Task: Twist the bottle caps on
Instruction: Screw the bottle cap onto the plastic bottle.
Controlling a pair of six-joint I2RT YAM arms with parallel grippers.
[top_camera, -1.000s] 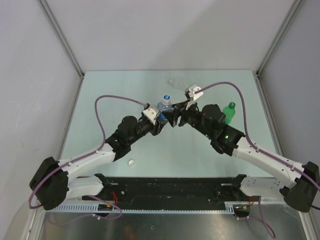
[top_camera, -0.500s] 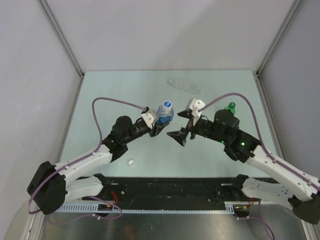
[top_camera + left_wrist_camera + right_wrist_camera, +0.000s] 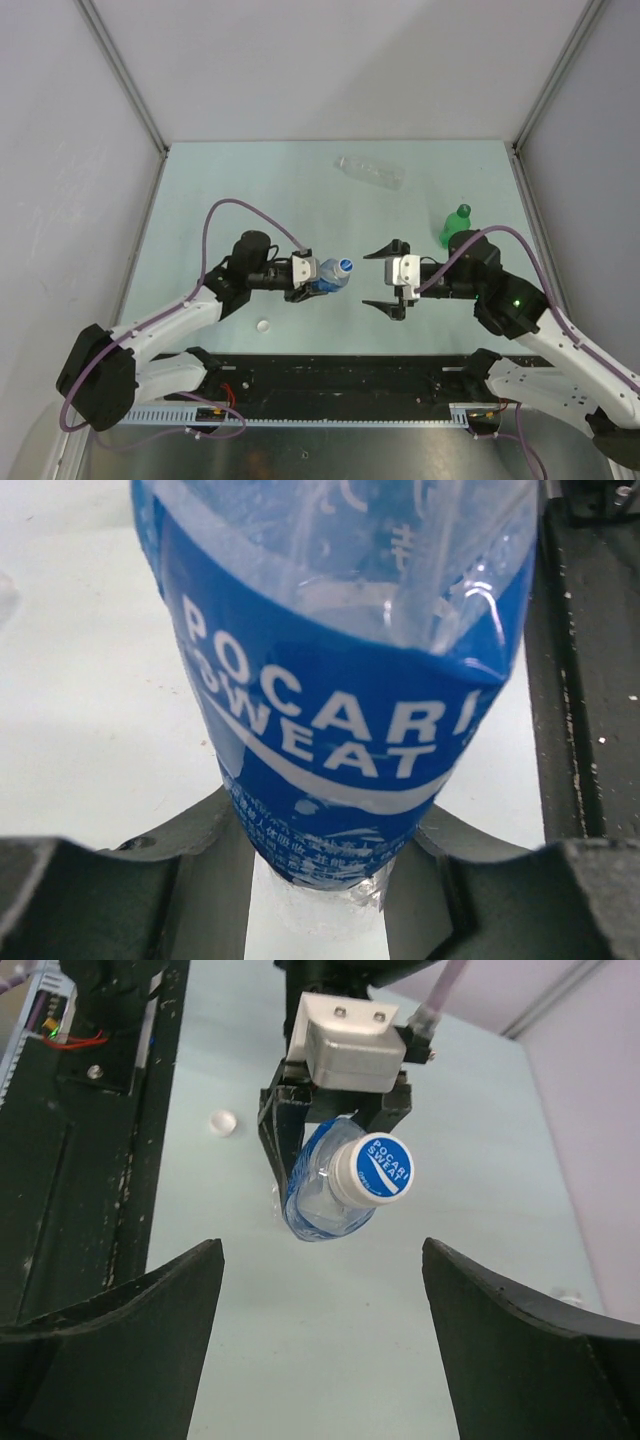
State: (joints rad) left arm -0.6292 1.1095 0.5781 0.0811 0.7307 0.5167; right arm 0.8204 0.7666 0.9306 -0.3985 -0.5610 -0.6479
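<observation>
Top external | left end effector (image 3: 317, 283) clamps blue-label bottle (image 3: 331, 276) | right end effector (image 3: 368, 279) spread wide, empty

Top view looks down on the whole counter (image 3: 250, 190) from above its near edge. Left wrist view crowds the labelled bottle (image 3: 340, 730); right wrist view faces it from farther off.

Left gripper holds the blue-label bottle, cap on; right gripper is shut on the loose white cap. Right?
Not quite. The right gripper is open and empty; the loose white cap lies on the table. The right wrist view shows it. The left gripper does hold the blue-label bottle, its blue-printed cap on.
</observation>
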